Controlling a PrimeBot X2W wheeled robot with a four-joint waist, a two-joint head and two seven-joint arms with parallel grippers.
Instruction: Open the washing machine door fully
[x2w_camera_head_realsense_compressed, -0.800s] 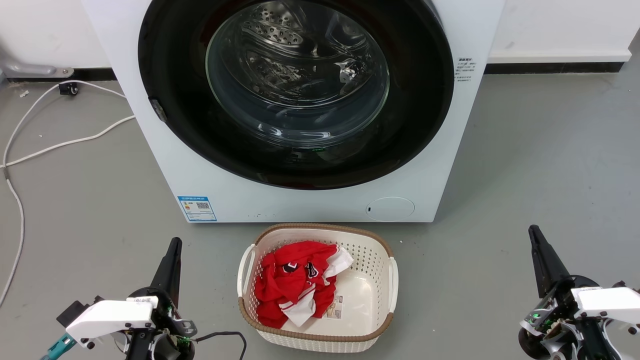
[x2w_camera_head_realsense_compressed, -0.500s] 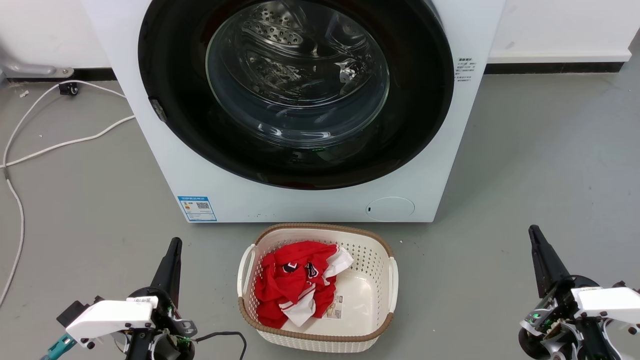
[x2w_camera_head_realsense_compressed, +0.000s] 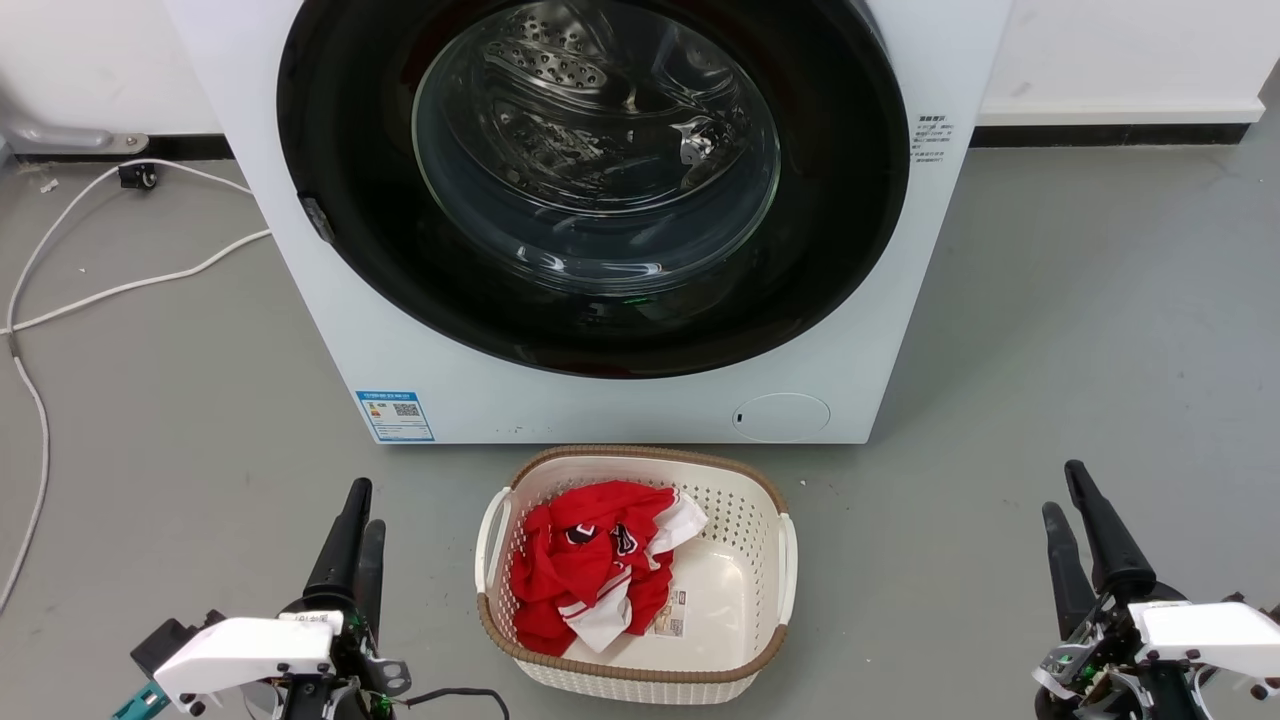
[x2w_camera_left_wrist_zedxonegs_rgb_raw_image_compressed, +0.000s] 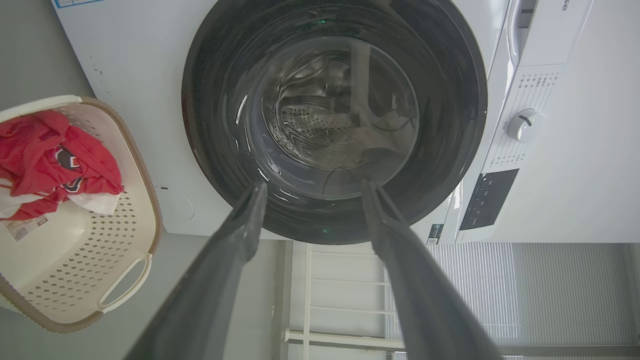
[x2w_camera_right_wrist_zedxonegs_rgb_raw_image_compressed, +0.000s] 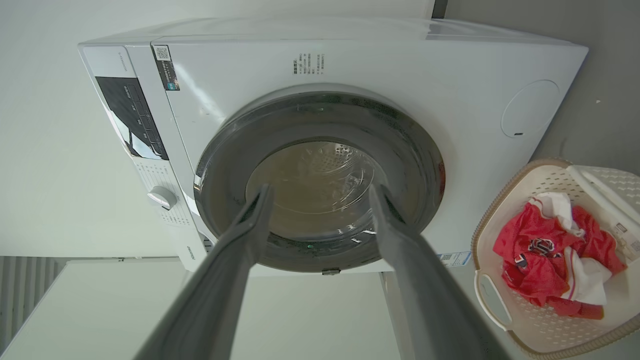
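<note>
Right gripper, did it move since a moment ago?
Yes. Against the still laundry basket, the right gripper slid slightly down the head view, away from the washing machine, and opened.

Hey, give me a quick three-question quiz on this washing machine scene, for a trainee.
1. True or false: the door is already swung open.
2. What lies in the basket? A) red clothes B) blue towels C) nothing
3. Fill in: the fingers of the left gripper and the right gripper stand ____.
Key: 1 false, it sits shut against the machine; 2 A; 3 apart.
</note>
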